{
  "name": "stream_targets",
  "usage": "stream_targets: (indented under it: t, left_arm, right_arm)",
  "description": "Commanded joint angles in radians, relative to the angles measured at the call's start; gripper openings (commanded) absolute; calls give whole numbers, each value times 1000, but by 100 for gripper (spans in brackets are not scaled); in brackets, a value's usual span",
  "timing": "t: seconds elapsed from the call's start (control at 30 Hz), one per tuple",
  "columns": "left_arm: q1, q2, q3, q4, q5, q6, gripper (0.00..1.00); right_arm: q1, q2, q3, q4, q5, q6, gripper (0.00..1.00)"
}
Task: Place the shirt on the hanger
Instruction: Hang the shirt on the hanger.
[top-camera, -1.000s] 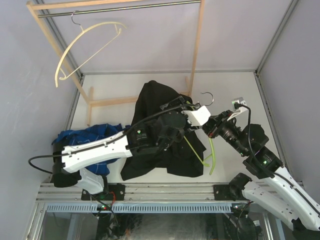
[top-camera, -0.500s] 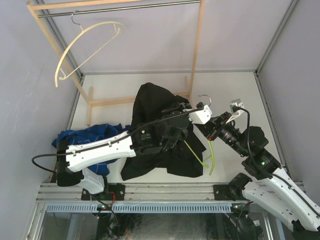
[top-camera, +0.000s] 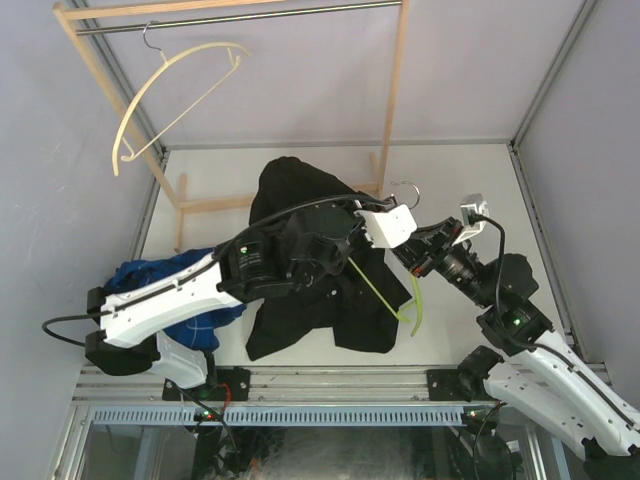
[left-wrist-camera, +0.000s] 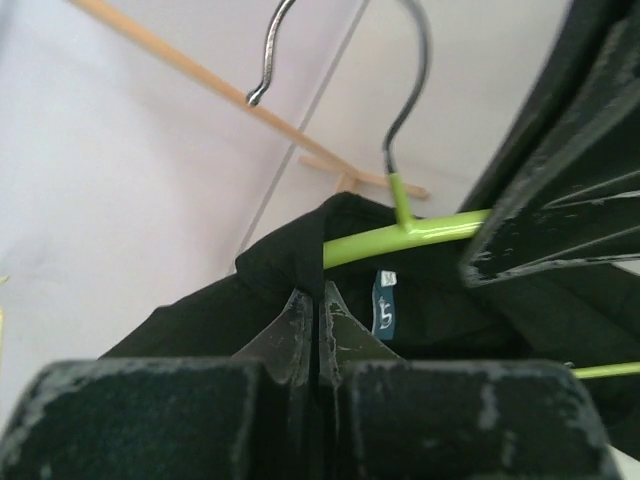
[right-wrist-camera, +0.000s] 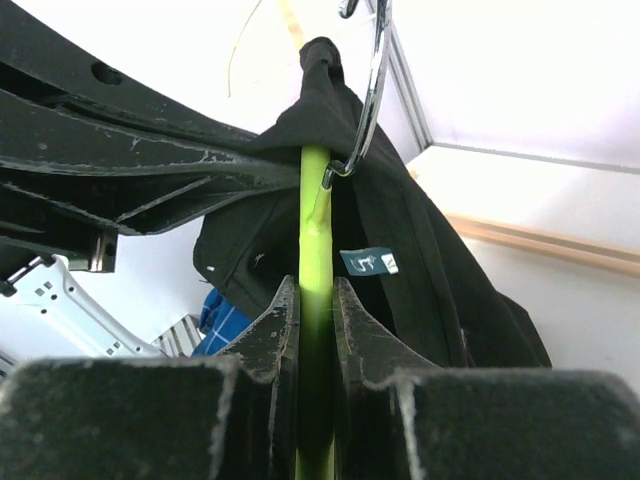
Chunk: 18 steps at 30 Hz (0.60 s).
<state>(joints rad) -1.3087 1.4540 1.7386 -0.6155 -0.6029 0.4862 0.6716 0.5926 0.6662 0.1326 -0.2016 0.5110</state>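
Top external view: the shirt (top-camera: 290, 190) is a black heap in the middle of the white surface (top-camera: 470, 190), its upper part lifted and bunched where both arms meet, its lower hem spread toward the near edge. The hanger (top-camera: 372, 288) shows as a thin lime-green line slanting out from under the fabric, with its silver hook (top-camera: 405, 188) sticking up beside the white camera housing on the left wrist.

In the left wrist view, the left pincer (left-wrist-camera: 318, 305) has its fingers pressed together on a fold of black cloth just beside the collar (only a dark sliver shows between the tips). Just past it, one green arm of the hanger runs into the neck opening, and the small collar label (left-wrist-camera: 386, 305) hangs below that arm.

In the right wrist view, the right pincer (right-wrist-camera: 315, 300) pinches the green bar of the hanger between its two fingers. The bar rises straight up to the hook, and the shirt hangs over its top end with the label turned toward the camera.

A blue plaid shirt (top-camera: 170, 275) lies crumpled on the left of the surface, partly under the left arm. At the back, a pale hanger (top-camera: 170, 90) hangs from the rail of a wooden rack (top-camera: 390, 100).
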Motion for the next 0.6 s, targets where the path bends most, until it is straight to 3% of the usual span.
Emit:
stream_targets:
  t: [0.0, 0.2, 0.37, 0.47, 0.57]
  left_arm:
    - [-39, -19, 68, -3, 293, -74, 0]
    - [-85, -15, 59, -28, 429, -88, 0]
    - [-114, -3, 61, -36, 428, -87, 1]
    - [-114, -26, 47, -29, 385, -88, 28]
    - [-113, -85, 8, 5, 316, -86, 63]
  right_arm:
    - [5, 31, 4, 152, -120, -20, 0]
    - [-8, 53, 0, 189, -110, -10, 0]
    - [-12, 51, -17, 198, -97, -2, 0]
    - [-14, 18, -23, 162, -66, -20, 0]
    - [-19, -33, -22, 100, -20, -52, 0]
